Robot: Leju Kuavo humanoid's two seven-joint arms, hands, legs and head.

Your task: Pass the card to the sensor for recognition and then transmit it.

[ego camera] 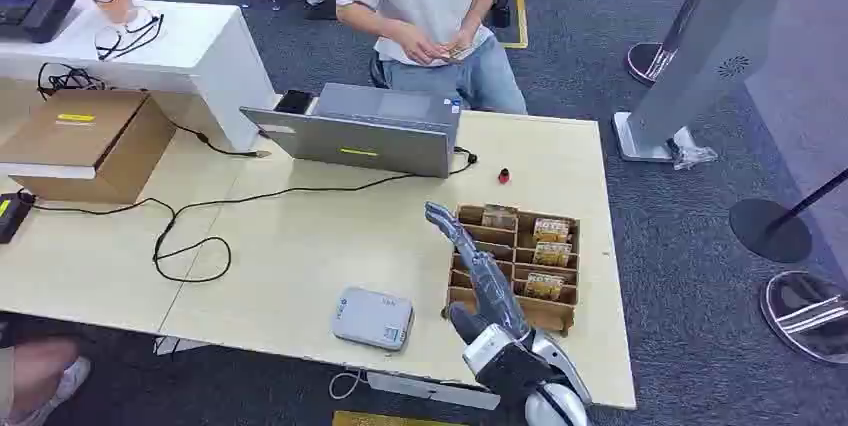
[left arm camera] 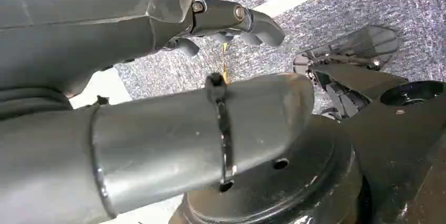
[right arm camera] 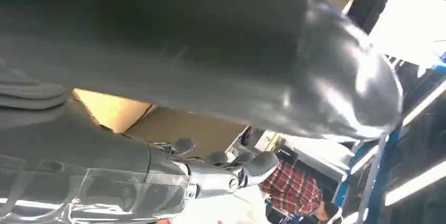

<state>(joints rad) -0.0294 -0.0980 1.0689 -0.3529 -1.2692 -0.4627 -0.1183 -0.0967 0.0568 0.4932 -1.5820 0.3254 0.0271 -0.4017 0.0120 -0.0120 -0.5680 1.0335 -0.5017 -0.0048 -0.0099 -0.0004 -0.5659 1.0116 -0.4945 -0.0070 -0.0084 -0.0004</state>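
Note:
My right hand (ego camera: 485, 281) is raised over the near left part of the wooden card tray (ego camera: 541, 315), fingers stretched out flat and pointing away from me, holding nothing. Several of the tray's compartments hold stacks of cards (ego camera: 551, 229). The grey-white sensor box (ego camera: 373, 318) lies on the table to the left of the tray, near the front edge. The right wrist view has the same hand (right arm camera: 221, 169) with its fingers apart and empty. My left hand (left arm camera: 236, 21) hangs beside my body over the carpet, fingers loosely bent, with nothing in it.
A person (ego camera: 420, 6) sits across the table (ego camera: 300, 236) holding cards in both hands. An open laptop (ego camera: 360, 131) stands at the far side, with a black cable (ego camera: 190, 236) trailing left. A cardboard box (ego camera: 90, 141) sits far left. A small red object (ego camera: 504, 176) lies behind the tray.

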